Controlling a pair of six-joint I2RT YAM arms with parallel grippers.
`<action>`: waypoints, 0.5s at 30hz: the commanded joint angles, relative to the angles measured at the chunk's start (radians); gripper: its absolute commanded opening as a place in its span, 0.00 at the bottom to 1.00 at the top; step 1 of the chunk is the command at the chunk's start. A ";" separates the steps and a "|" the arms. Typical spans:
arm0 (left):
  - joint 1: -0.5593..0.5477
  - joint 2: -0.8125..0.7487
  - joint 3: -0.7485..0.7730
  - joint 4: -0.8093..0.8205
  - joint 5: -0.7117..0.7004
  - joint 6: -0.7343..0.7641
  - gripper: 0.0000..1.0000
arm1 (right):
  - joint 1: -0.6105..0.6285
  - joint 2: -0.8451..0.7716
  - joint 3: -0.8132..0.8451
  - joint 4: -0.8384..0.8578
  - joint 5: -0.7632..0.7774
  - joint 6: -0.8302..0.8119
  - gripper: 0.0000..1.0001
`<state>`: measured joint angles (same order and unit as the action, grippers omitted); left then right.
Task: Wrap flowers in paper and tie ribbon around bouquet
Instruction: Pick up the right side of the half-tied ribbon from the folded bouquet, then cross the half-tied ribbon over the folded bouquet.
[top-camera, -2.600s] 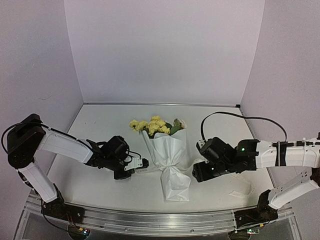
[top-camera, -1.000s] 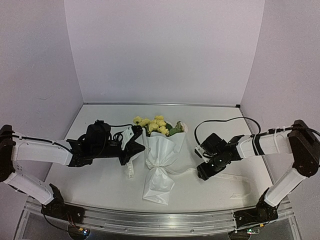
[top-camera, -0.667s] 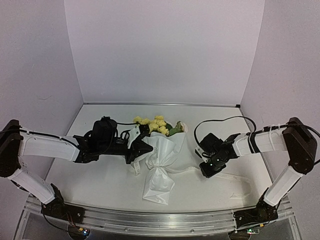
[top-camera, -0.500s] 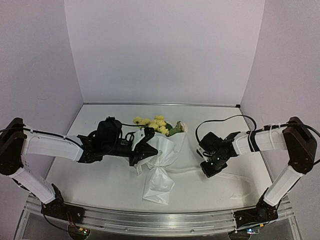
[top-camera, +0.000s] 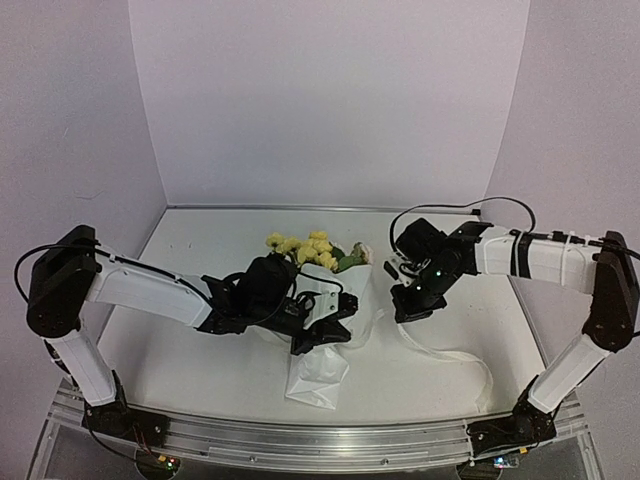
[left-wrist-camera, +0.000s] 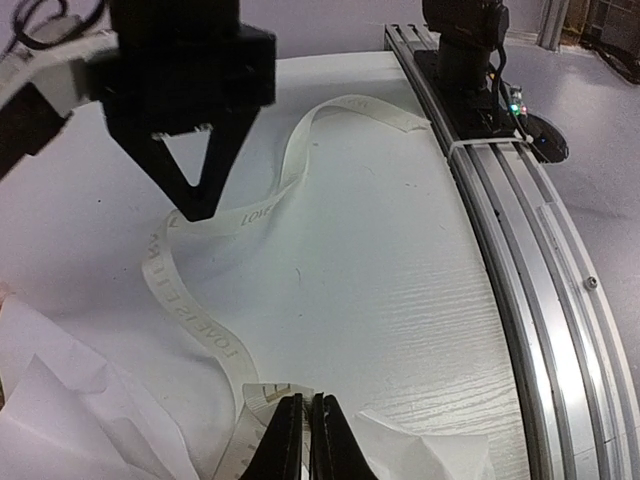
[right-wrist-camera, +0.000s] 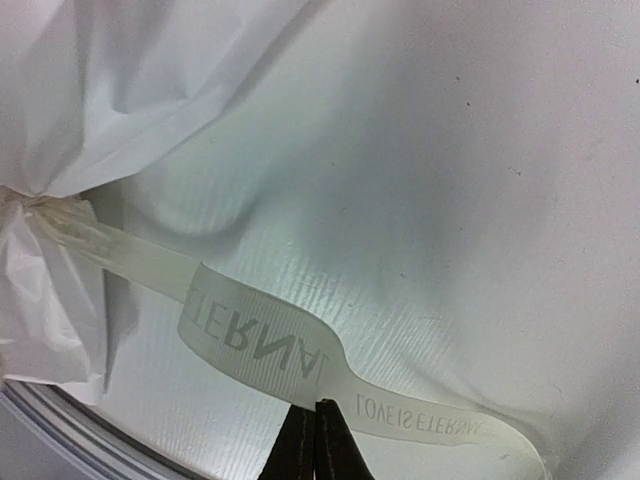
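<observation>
Ribbon (right-wrist-camera: 260, 350), a thin cream strip printed with letters, sits pinched in the clenched right gripper (right-wrist-camera: 315, 405) and runs ahead to crinkled white paper (right-wrist-camera: 150, 80). The left wrist view shows the left gripper (left-wrist-camera: 305, 402) clamped on its other stretch; only the overhead view shows yellow flowers (top-camera: 300, 245) beyond.

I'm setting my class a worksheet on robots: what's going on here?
Two robot arms are tying a bouquet. The flowers lie wrapped in white paper on the table. The left gripper is shut on the ribbon beside the wrap; the right gripper pinches it further along, out to the side.
</observation>
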<state>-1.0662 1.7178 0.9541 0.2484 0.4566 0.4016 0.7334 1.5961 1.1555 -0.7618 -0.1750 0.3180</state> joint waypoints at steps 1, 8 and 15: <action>-0.012 0.052 0.083 -0.012 -0.027 0.072 0.06 | -0.002 -0.034 0.098 -0.104 -0.117 0.071 0.00; -0.029 0.138 0.140 -0.029 -0.042 0.162 0.06 | -0.002 -0.024 0.179 -0.148 -0.186 0.124 0.00; -0.031 0.168 0.179 0.001 -0.065 0.228 0.07 | -0.002 -0.001 0.240 -0.186 -0.162 0.123 0.00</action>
<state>-1.0922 1.8772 1.0779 0.2123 0.4128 0.5700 0.7338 1.5948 1.3312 -0.9018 -0.3351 0.4276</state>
